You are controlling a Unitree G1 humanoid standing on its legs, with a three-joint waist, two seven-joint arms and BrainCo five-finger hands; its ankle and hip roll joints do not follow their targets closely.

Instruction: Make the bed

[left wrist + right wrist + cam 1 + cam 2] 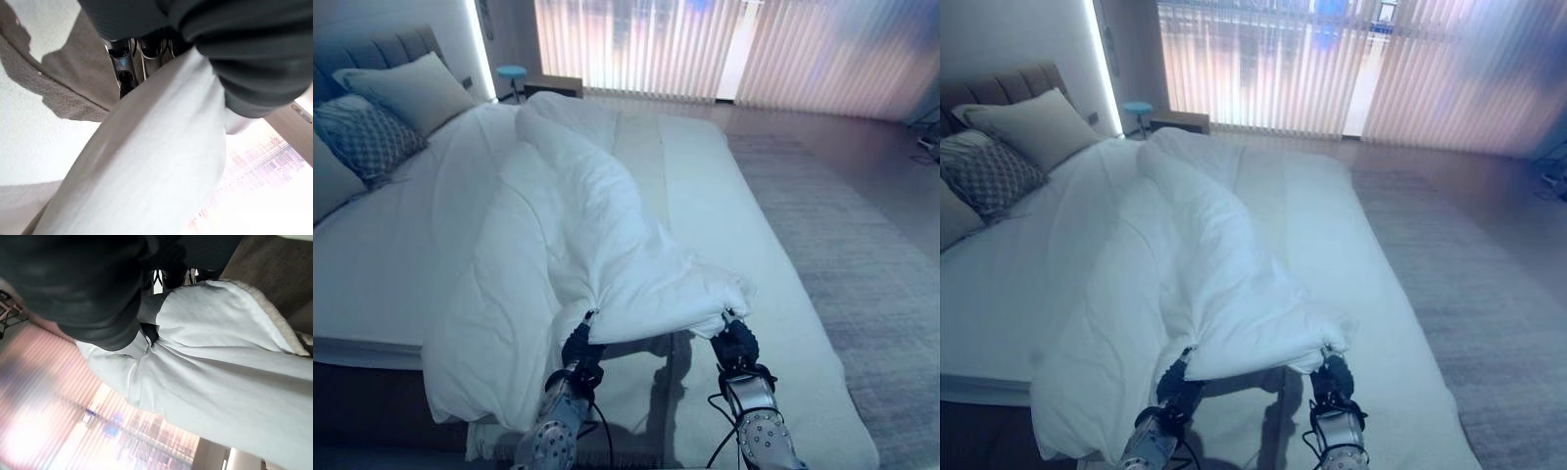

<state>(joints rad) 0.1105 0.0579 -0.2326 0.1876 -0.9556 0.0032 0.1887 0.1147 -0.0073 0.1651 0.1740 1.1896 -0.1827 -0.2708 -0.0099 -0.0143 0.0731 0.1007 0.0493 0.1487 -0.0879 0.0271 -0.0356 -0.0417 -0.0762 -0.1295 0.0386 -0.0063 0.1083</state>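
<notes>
Beside a curtained window, a bed carries a bunched white duvet; left hand and right hand each clutch its lower edge, ready for spreading flat next.

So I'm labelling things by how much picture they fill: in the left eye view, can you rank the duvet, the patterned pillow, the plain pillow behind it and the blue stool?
1. Duvet, by far.
2. Plain pillow and patterned pillow: they look alike, unranked.
3. Blue stool, small partly through distance.
</notes>
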